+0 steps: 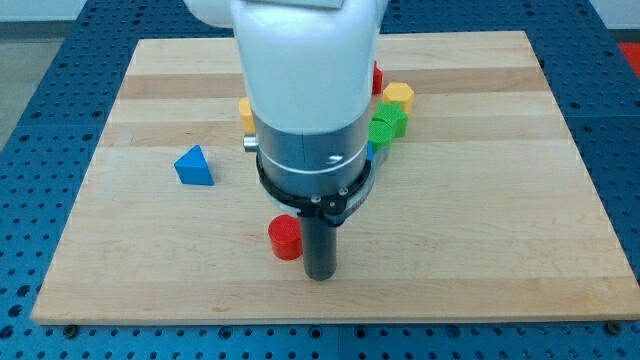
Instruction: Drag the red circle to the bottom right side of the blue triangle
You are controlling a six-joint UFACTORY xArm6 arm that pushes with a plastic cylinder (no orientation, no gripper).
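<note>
Red circle (pixel 285 238) — a short red cylinder — sits on the wooden board (pixel 480 220) toward the view's bottom, a little left of centre. It stands upright on its flat face. Just to its right is my tip (pixel 320 277), the lower end of the dark rod, planted on the board; the rod's side looks to be touching the red circle, or very nearly so, though the view is too coarse to be certain of contact. My tip has no jaws to part or close, so it grips nothing — it simply stands beside the block, slightly lower in the view than the block's centre.

Blue triangle (pixel 194 166) lies well apart from the red circle, up and to the view's left, alone on the left part of the board. The red circle is thus on the triangle's lower right, but some way off.

The arm's broad white and grey body (pixel 308 100) fills the middle of the view and hides much of the board behind it. Peeking out at its right edge is a cluster of blocks: a yellow hexagonal block (pixel 399 96), a green block (pixel 388 125) just below it, a sliver of another red block (pixel 377 78) above, and a thin strip of blue (pixel 370 152) against the arm. At its left edge a bit of another yellow block (pixel 244 112) shows.
</note>
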